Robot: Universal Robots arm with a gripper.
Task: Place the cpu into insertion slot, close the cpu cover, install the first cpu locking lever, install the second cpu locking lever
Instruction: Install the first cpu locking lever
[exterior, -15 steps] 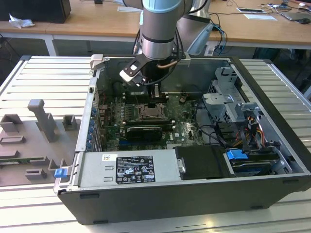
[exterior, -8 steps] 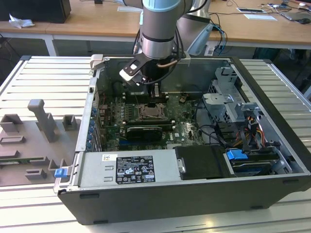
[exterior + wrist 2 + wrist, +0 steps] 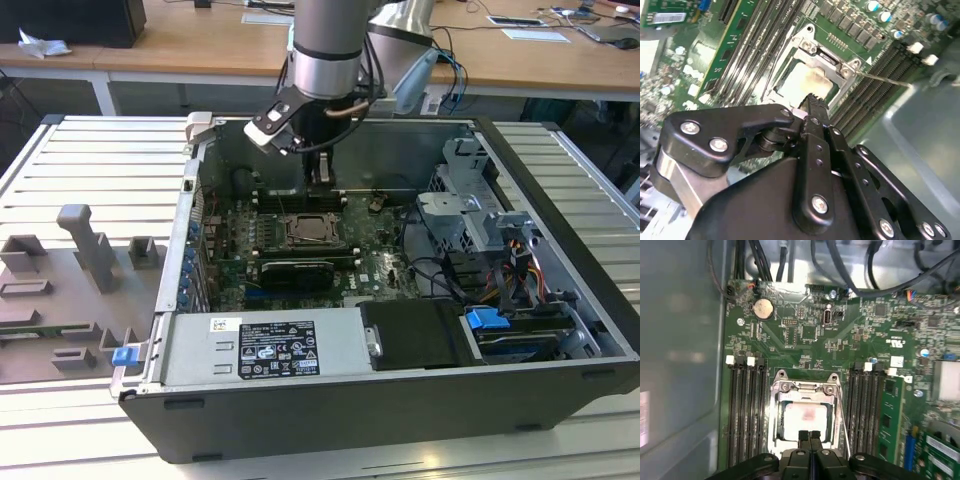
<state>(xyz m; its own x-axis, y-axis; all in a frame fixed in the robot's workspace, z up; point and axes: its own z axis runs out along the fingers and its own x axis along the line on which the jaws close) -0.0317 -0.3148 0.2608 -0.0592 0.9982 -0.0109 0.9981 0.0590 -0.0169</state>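
As read from the exterior view's left: one slatted metal table (image 3: 80, 160); one group of matt grey moulded blocks (image 3: 85, 240); one open black computer case (image 3: 300, 420), green board inside. One gripper (image 3: 320, 175) hangs over one insertion slot (image 3: 312, 230), square and silver-rimmed. Both wrist views show its two black fingers pressed together, holding nothing, tips (image 3: 810, 436) just above the slot's near edge. One cpu (image 3: 805, 417), flat and square with a pale metal top, lies face up in the slot, edges parallel to the rim. Being square, it has no long axis. One cpu cover (image 3: 807, 387), a thin silvery frame, lies down around it. Two banks of long black memory slots (image 3: 745, 410) flank it. One grey metal drive cage (image 3: 470, 200) stands at the right.
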